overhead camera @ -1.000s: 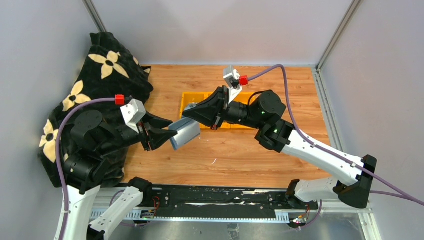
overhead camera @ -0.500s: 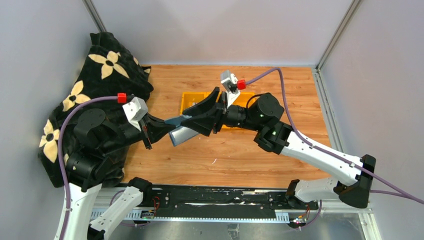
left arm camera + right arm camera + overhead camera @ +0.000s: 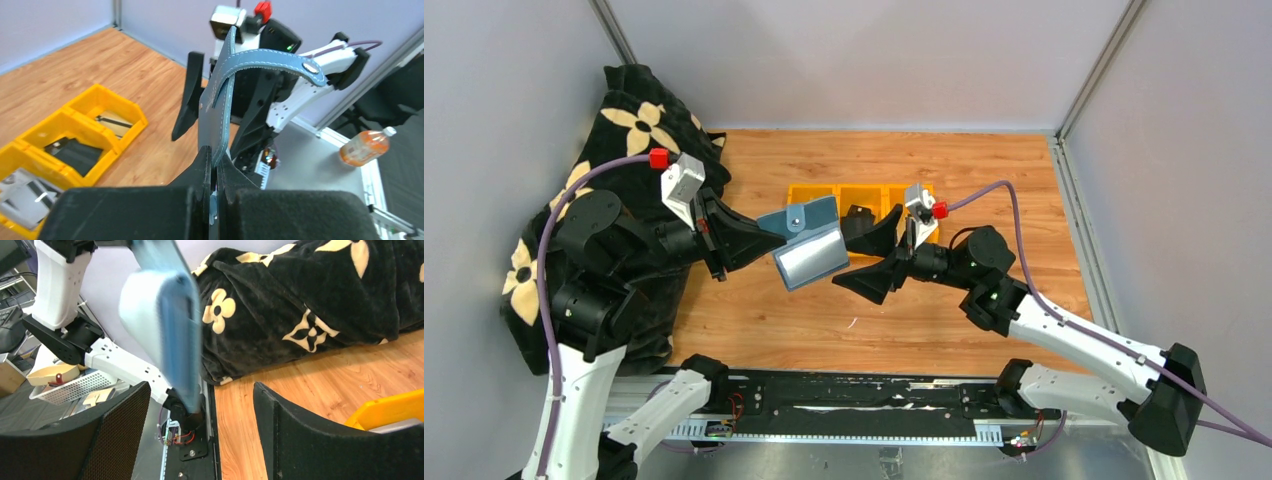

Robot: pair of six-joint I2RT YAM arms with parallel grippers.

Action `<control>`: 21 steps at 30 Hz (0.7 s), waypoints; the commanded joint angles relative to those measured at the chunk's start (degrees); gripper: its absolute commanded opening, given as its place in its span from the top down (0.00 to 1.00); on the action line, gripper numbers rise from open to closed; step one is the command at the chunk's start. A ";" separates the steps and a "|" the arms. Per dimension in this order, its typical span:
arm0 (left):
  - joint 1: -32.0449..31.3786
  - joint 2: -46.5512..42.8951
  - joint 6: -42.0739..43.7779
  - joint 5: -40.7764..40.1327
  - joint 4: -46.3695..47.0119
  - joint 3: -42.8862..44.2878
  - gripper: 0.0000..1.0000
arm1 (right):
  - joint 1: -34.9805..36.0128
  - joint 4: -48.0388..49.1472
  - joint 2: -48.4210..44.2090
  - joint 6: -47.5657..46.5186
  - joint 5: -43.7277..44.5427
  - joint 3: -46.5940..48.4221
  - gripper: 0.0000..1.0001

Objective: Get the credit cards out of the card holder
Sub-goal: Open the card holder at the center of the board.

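The teal-blue card holder (image 3: 809, 245) hangs in the air over the table's middle, its strap tab and snap (image 3: 799, 222) flipped up and a pale face turned toward the camera. My left gripper (image 3: 769, 240) is shut on its left edge; in the left wrist view the jaws (image 3: 216, 160) pinch the holder (image 3: 215, 110) upright. Just right of the holder, not touching it, my right gripper (image 3: 874, 255) stands open. From the right wrist the holder (image 3: 165, 315) is a blur above the spread fingers (image 3: 115, 430). What look like a black card holder and pale cards with dark stripes lie in the bin.
A yellow three-compartment bin (image 3: 864, 187) sits on the wooden table behind the grippers. A black blanket with cream flowers (image 3: 634, 130) is heaped along the left side under my left arm. Grey walls close in the table at the back and sides.
My right gripper let go of the card holder, opened and drew back to the right. My left gripper closed on the holder and swung it up and back, the flap now open.
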 commanded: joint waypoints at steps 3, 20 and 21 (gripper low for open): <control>-0.05 1.24 -9.24 4.64 5.05 1.40 1.00 | -0.82 11.65 0.57 1.62 -4.98 -3.00 0.25; -0.07 0.88 -9.66 5.40 5.43 -0.19 1.00 | -2.15 22.10 7.24 11.45 -3.22 -0.30 0.39; -0.07 0.76 -9.62 5.41 5.27 -0.49 1.00 | -2.34 23.38 7.67 12.37 -3.20 -0.19 0.39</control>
